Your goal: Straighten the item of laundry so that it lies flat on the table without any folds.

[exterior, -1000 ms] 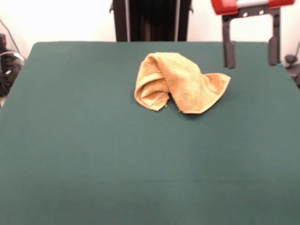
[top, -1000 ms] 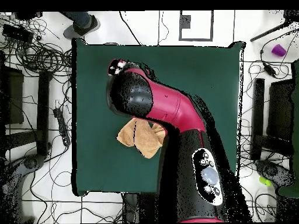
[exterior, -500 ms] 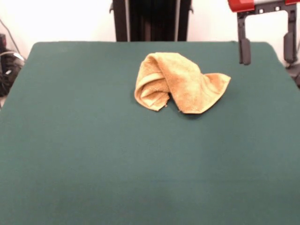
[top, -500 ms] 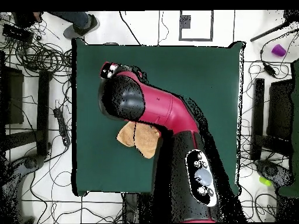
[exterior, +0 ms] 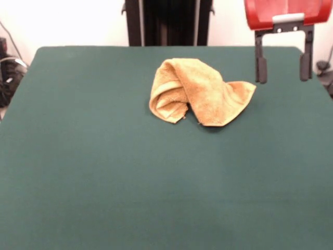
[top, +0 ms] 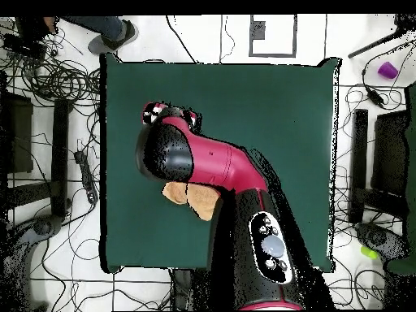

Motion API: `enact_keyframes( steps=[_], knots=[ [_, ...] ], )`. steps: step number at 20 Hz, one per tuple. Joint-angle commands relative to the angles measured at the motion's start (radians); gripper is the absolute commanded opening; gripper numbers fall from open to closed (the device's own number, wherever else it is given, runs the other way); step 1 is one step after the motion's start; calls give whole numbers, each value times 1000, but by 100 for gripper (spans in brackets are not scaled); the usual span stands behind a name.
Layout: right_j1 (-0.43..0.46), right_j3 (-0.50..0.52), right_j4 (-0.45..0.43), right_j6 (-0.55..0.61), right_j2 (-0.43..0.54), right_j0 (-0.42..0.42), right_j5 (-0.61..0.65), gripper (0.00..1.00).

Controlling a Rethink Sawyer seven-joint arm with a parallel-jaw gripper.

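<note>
Above the table's (exterior: 104, 172) far right portion, as the front view shows it, my gripper (exterior: 283, 67) hangs in the air with its two dark fingers (exterior: 261, 69) spread wide apart and nothing between them. Both fingers point down at a tilt from the red housing, and their tips sit clear of the green surface.

Position of the towel (exterior: 200, 92): it lies near the middle of the table's far half, to the left of my gripper in the front view and apart from it. It is bunched into a rounded heap. One end is rolled over into stacked folds at the heap's left, and one corner tapers out toward my nearer finger without touching it.

Overhead view: my red and black arm (top: 219, 162) crosses over the towel (top: 195, 200), covering most of it. Only a strip of the cloth shows below the arm.
</note>
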Motion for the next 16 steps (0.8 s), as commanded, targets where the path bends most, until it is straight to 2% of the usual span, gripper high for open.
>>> enact_keyframes(
  steps=[1,9,12,16],
  knots=[
    [61,151,-77,142,31,-2,-99,100],
    [2,237,-148,123,50,-50,-101,100],
    [-1,238,-165,124,32,-43,-97,100],
    [3,228,-183,111,54,-81,-81,100]
  ],
)
